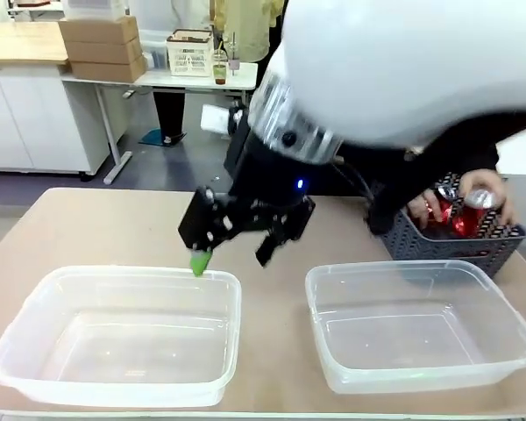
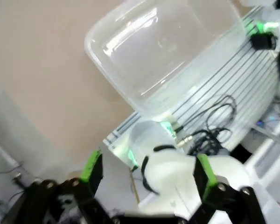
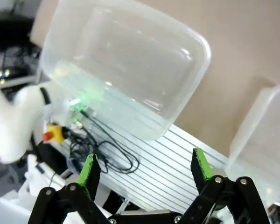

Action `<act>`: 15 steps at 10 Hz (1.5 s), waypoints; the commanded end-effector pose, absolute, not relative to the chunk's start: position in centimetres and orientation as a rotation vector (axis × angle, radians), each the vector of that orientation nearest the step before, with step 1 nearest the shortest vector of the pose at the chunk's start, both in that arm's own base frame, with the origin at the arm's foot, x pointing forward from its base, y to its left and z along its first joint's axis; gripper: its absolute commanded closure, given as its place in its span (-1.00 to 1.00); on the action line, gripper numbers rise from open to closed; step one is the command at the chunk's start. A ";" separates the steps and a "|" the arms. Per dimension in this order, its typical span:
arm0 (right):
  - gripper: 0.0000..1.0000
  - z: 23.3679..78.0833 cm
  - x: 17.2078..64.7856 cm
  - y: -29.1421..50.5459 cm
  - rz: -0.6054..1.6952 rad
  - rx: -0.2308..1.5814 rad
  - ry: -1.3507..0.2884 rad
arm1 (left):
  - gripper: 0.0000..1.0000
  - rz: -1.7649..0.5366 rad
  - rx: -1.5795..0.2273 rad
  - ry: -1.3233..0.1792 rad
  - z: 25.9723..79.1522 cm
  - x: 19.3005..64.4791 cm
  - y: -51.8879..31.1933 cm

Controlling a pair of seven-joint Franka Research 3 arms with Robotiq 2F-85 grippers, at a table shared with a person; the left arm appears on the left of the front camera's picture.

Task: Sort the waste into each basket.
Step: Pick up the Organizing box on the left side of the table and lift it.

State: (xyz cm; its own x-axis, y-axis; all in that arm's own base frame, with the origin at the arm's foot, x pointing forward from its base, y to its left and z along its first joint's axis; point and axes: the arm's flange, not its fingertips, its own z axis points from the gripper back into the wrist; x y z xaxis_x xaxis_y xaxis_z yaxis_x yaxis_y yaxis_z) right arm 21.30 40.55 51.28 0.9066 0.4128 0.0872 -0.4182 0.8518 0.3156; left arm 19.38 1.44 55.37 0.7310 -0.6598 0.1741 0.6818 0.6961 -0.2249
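Red cans: in the dark grey basket at the far right of the table, with a person's hand on top of them. Count unclear, since the arm partly hides them.

Left tub and right tub: clear plastic, side by side on the near half of the table and apart from each other. The grey basket sits just behind the right tub's far rim.

Right tool: its arm enters from picture right and crosses the middle. The tool hangs at the left tub's far rim; whether the green pad touches it I cannot tell. Fingers spread, nothing between them. The right wrist view agrees: a clear tub lies beyond the fingers.

Left tool: fingers apart, nothing held. One tub lies at the table's edge beyond; which one I cannot tell.
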 end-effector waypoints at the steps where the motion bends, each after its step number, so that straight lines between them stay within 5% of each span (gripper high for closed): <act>1: -1.00 45.5 23.2 44.5 0.126 0.194 0.039 | -1.00 -0.621 -0.347 -0.086 48.6 21.1 -0.3; 4: -1.00 41.4 25.2 43.4 -0.046 0.057 -0.029 | -1.00 -0.544 -0.435 -0.032 40.4 22.0 -1.6; 5: -1.00 42.4 23.3 42.8 0.083 0.149 0.016 | -1.00 -0.550 -0.520 0.163 41.8 22.6 -0.9; 6: -1.00 42.4 23.3 42.8 0.083 0.149 0.016 | -1.00 -0.570 -0.398 -0.046 48.2 24.9 0.3; 7: -1.00 40.7 24.6 42.4 0.004 0.100 0.007 | -1.00 -0.556 -0.443 0.039 46.5 25.4 0.0; 10: -1.00 38.4 25.8 44.2 -0.105 0.068 0.074 | -1.00 -0.314 -0.216 -0.082 41.1 24.9 -0.9; 15: -1.00 37.4 26.4 44.4 -0.160 0.042 0.108 | -1.00 -0.326 -0.008 -0.092 33.7 22.9 -2.2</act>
